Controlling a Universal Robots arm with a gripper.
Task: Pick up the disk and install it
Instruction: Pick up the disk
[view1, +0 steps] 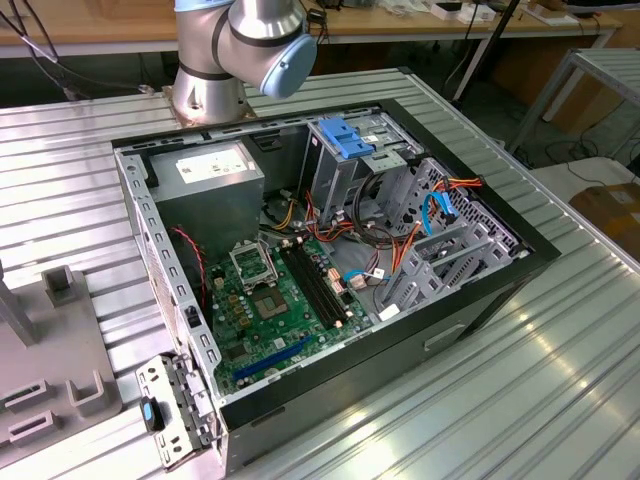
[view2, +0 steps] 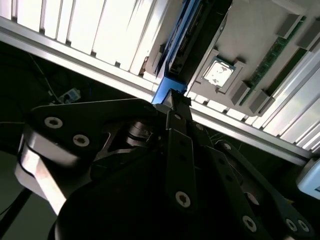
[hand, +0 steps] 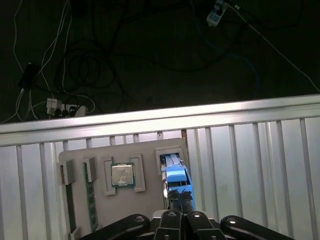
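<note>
In both wrist views the tool (hand: 180, 202) (view2: 174, 100) is seen at the near end of the disk (hand: 175, 175) (view2: 186, 40). Its two dark fingers are drawn in close together on the bright blue rail there, so the disk appears to be gripped. The disk is stood on edge in a slot of a grey holder (hand: 150, 200) (view2: 250, 30) and has not been lifted out of it. A square processor chip (hand: 122, 175) (view2: 218, 73) is seated in the recess just beside the disk's slot. A green memory stick (hand: 91, 200) (view2: 272, 55) is laid in a groove on the far side of the chip. The holder is set on a ribbed metal surface (hand: 250, 160), near its edge, beyond which cables (hand: 100, 50) are scattered over a dark floor.

In the exterior view an open computer case (view1: 400, 350) is laid on the same surface (view1: 560, 380). The arm (view1: 240, 50) is mounted at the case's 12 o'clock, and part of the grey holder (view1: 50, 340) is seen at its 9 o'clock. Inside the case a metal cage with a light-blue latch (view1: 350, 140) is placed toward 12 o'clock.
</note>
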